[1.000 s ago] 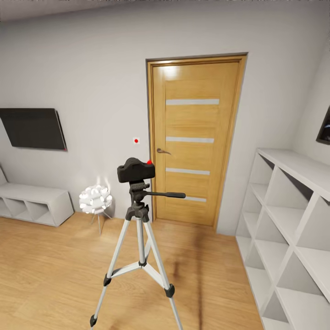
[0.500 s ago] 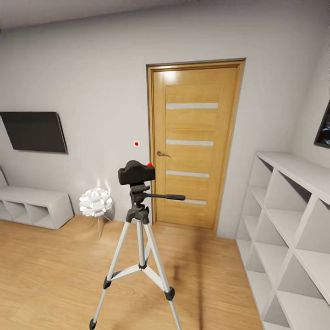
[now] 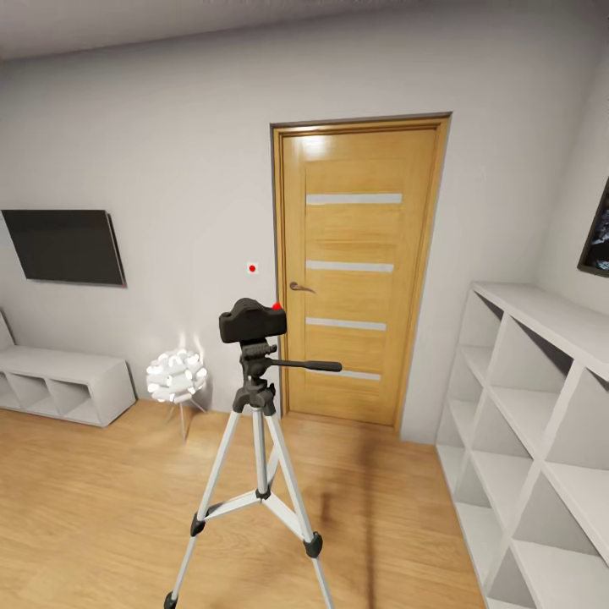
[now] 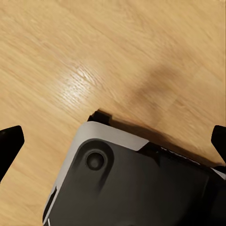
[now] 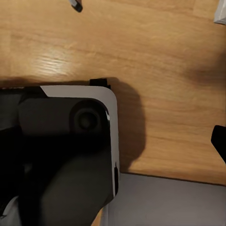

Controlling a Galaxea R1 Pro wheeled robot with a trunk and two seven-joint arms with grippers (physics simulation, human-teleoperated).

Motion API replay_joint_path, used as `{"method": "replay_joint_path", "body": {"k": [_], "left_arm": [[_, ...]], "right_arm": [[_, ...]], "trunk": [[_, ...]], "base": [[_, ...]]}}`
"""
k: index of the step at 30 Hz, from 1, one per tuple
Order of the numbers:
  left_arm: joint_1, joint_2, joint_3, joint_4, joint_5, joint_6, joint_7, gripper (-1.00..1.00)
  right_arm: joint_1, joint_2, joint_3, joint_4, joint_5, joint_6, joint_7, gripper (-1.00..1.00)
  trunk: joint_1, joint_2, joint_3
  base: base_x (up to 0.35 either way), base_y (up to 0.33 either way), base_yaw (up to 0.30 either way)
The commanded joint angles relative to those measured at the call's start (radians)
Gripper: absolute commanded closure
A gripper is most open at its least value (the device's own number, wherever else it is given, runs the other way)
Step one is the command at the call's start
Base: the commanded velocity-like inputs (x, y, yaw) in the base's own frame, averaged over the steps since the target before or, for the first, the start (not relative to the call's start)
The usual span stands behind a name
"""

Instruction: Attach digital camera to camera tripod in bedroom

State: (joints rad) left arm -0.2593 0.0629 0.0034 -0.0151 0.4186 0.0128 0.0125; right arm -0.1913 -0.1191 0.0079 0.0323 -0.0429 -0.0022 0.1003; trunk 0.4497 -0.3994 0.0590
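Bedroom with a plank floor (image 3: 101,507), an oak door (image 3: 355,271), white cubby shelves (image 3: 541,423) and a wall TV (image 3: 63,247). The camera tripod (image 3: 254,474) stands mid-floor before the door; the digital camera (image 3: 252,320) sits on its head. A white ball lamp (image 3: 176,374) stands behind. Left end effector (image 4: 113,141): fingertips wide apart, empty, above the robot base (image 4: 132,188). Right end effector: one fingertip (image 5: 219,141) visible, spread indeterminable.
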Motion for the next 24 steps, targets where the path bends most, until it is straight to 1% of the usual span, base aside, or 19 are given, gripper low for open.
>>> {"method": "replay_joint_path", "body": {"k": [1,9,24], "left_arm": [[0.000,0.000,0.000,-0.002,0.004,0.001,0.001,-1.00],[0.000,0.001,-0.001,-0.006,0.005,0.001,0.001,-1.00],[0.000,0.001,-0.001,-0.005,0.004,0.001,0.001,-1.00]], "right_arm": [[-0.001,0.000,0.001,0.002,-0.005,0.000,0.004,-1.00],[0.001,0.002,0.001,0.002,-0.001,-0.001,0.004,-1.00],[0.001,-0.003,0.000,0.000,0.000,0.001,0.004,-1.00]], "trunk": [[0.000,-0.001,0.000],[0.000,-0.001,0.000],[0.000,-0.001,0.000]], "base": [[0.000,0.000,0.000],[0.000,0.000,0.000],[0.000,0.000,0.000]]}}
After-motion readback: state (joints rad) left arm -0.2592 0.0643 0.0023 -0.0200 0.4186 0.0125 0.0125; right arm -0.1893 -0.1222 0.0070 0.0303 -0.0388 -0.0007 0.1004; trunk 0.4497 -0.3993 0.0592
